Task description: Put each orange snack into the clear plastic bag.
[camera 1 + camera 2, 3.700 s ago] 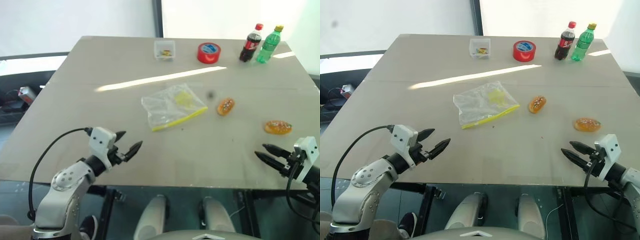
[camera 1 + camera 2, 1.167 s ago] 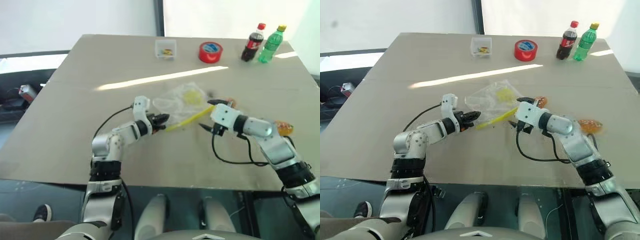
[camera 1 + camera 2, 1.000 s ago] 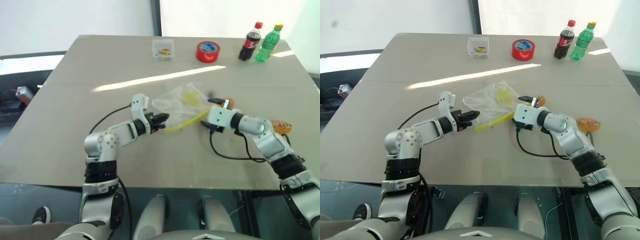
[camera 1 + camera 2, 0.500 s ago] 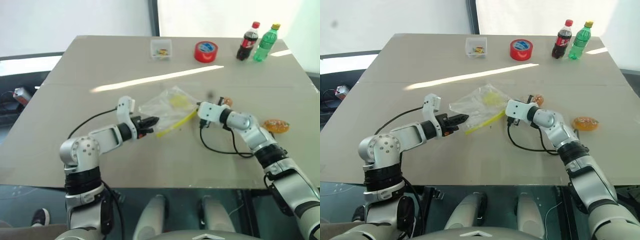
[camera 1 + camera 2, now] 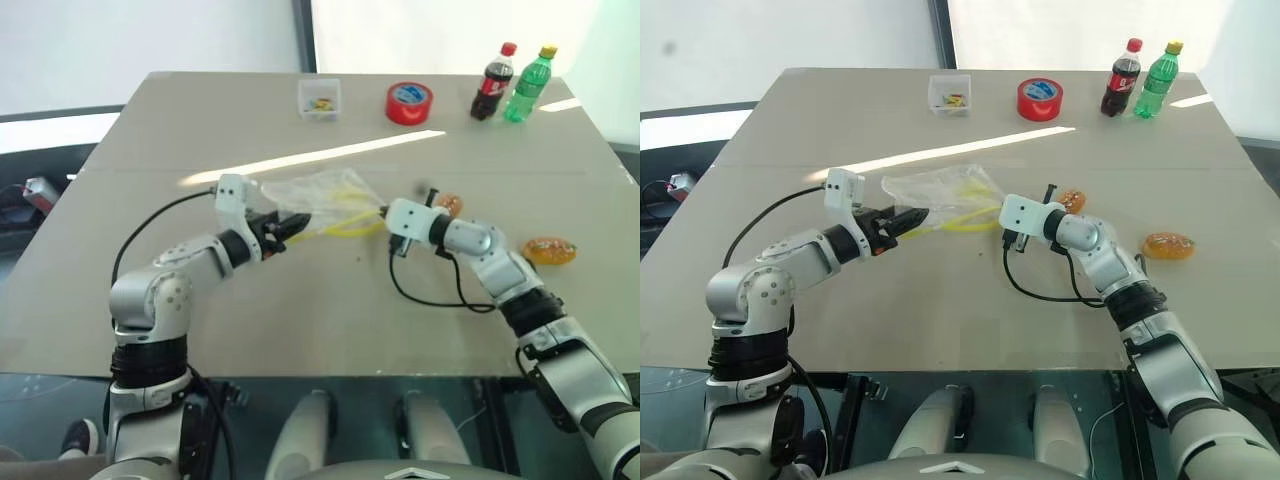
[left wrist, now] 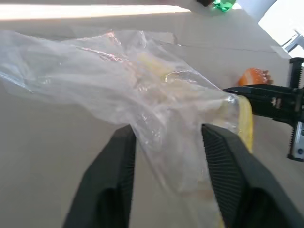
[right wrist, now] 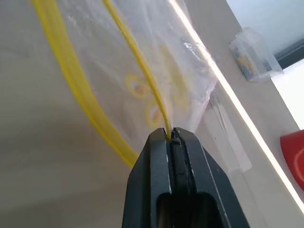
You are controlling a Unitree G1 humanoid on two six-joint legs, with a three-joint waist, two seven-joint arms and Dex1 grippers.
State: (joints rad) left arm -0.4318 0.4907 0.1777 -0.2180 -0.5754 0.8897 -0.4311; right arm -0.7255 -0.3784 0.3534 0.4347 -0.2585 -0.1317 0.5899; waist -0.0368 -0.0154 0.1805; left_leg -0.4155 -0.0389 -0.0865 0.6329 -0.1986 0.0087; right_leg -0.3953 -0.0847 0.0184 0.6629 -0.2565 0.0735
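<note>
The clear plastic bag (image 5: 318,193) hangs stretched between my two grippers, just above the table (image 5: 300,300). My right gripper (image 7: 170,133) is shut on one yellow lip of the bag's mouth; the other yellow lip (image 7: 71,71) sags apart from it. At the bag's other end, my left gripper (image 6: 166,130) has its fingers apart, with crinkled film lying between them. One orange snack (image 5: 448,204) lies on the table just behind my right gripper (image 5: 384,213). A second orange snack (image 5: 551,251) lies farther right.
Along the table's far edge stand a small clear box (image 5: 319,98), a red tape roll (image 5: 410,103), a cola bottle (image 5: 490,80) and a green bottle (image 5: 527,83). A black cable (image 5: 440,300) loops on the table under my right forearm.
Both hands moved toward each other in the picture, taking up the bag between them. My right gripper shut on the yellow lip. My left gripper's fingers came apart. The snacks stayed put.
</note>
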